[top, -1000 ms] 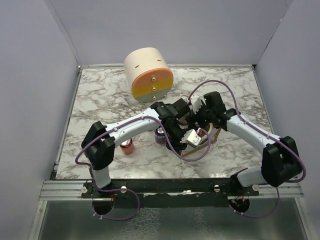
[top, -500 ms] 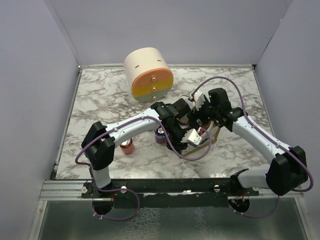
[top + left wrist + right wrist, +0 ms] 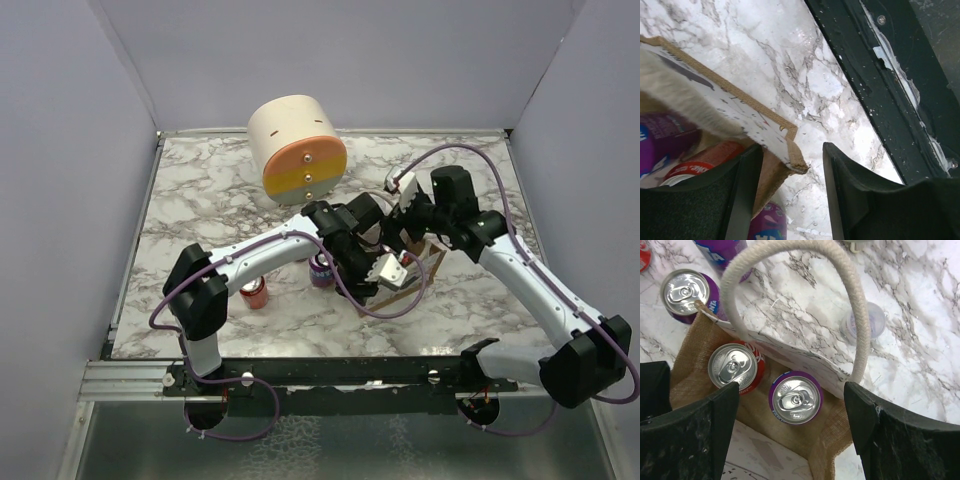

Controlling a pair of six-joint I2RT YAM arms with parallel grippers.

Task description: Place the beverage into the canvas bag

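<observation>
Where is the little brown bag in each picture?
Top view: the bag sits right of centre, half hidden.
Left wrist: its white side fills the left.
Right wrist: lower left, seen from above, cans inside.
Shared: the marble table.

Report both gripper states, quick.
Left gripper: open, straddling the canvas bag wall, not clamped on it.
Right gripper: open, empty, above the bag's mouth.
</observation>
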